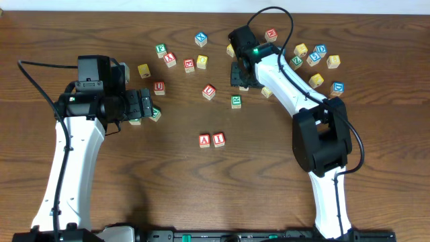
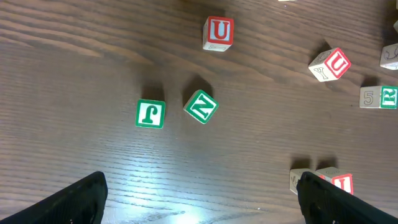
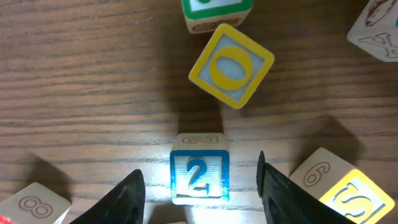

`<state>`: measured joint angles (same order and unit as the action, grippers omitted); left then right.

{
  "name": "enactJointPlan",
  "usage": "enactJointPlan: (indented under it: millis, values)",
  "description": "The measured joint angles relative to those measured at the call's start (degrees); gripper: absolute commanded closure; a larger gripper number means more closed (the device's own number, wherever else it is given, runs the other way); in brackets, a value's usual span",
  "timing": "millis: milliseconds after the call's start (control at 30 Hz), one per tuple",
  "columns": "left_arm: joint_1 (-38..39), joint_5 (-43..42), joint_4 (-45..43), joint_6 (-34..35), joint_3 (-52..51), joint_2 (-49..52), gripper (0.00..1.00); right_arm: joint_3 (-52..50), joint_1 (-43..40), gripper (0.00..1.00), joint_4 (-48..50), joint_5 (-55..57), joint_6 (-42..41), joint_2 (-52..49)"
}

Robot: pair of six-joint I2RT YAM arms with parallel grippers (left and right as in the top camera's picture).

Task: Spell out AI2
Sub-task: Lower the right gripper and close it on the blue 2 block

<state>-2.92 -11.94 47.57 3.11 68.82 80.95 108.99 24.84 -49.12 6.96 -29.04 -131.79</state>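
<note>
Two red-lettered blocks, A [image 1: 205,140] and I [image 1: 218,140], stand side by side at the table's middle front. In the right wrist view a blue 2 block [image 3: 199,176] rests on the table between the open fingers of my right gripper [image 3: 200,190], with gaps on both sides. In the overhead view that gripper [image 1: 240,75] hangs over the block cluster at the back and hides the 2 block. My left gripper [image 1: 144,103] is open and empty at the left, above bare wood [image 2: 199,205].
A yellow O block [image 3: 231,64] and a yellow S block with a 6 face [image 3: 339,186] lie close to the 2 block. Green J [image 2: 150,114] and N [image 2: 201,106] blocks and a red U [image 2: 218,32] lie ahead of the left gripper. Several blocks are scattered at the back right [image 1: 316,57].
</note>
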Motion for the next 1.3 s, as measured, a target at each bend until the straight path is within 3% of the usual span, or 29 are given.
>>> enactJointPlan:
  millis: [967, 1300]
  values:
    - [0.0, 0.0, 0.0, 0.0, 0.0, 0.0, 0.04, 0.02, 0.02, 0.53, 3.21, 1.7, -0.02, -2.89]
    - [0.0, 0.0, 0.0, 0.0, 0.0, 0.0, 0.04, 0.02, 0.02, 0.71, 3.13, 1.81, -0.55, -2.89]
